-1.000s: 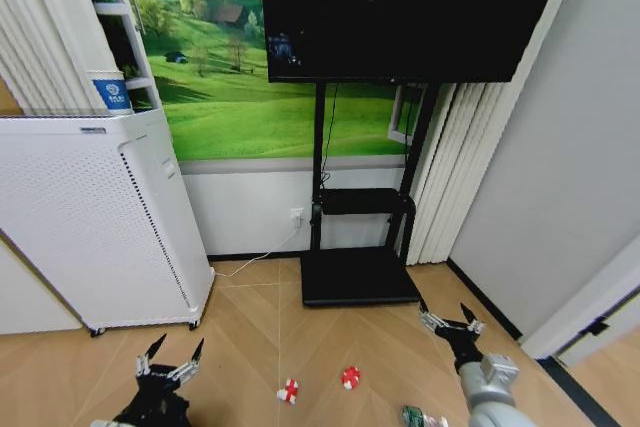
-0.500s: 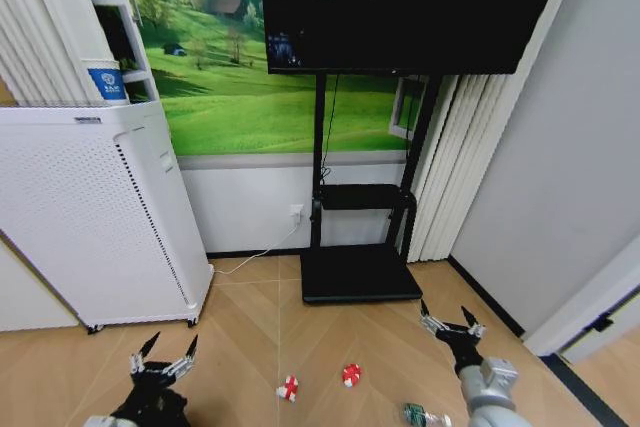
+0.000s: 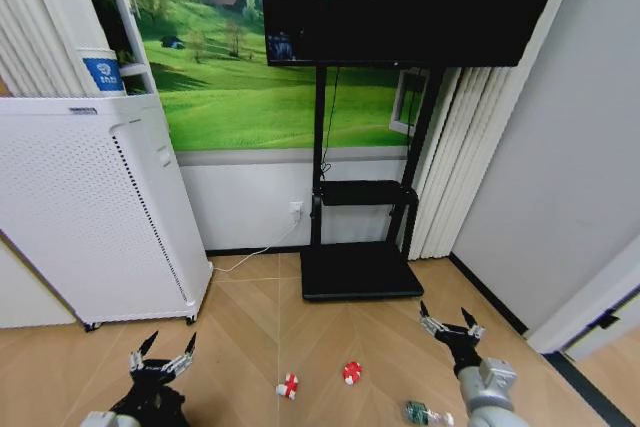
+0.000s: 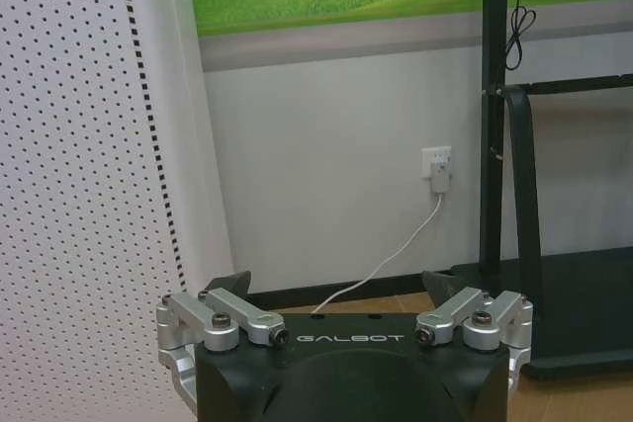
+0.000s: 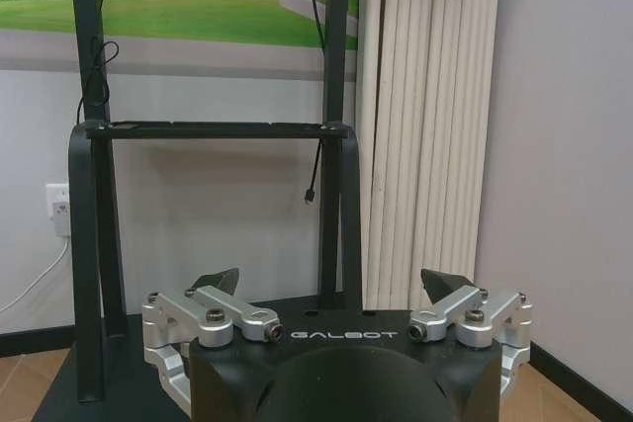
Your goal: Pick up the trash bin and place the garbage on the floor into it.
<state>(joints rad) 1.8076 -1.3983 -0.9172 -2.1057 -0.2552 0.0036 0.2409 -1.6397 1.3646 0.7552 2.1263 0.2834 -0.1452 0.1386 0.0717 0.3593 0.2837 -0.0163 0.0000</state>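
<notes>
Both arms low at head view's bottom edge, nothing held. Left gripper (image 3: 160, 352) open, fingers spread, above wood floor (image 3: 240, 332) near white appliance (image 3: 90, 207). Right gripper (image 3: 450, 322) open too, facing TV stand (image 3: 360, 272). Garbage on floor between them: red-white scrap (image 3: 288, 386), red ball (image 3: 351, 373), bottle (image 3: 420, 413) w/ green label just beside right arm.

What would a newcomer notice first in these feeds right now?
Probably the big dark screen on its black stand against the green meadow mural, with the tall white perforated appliance to its left. Low on the wood floor lie three bits of garbage, between the open left gripper and the open right gripper.
</notes>
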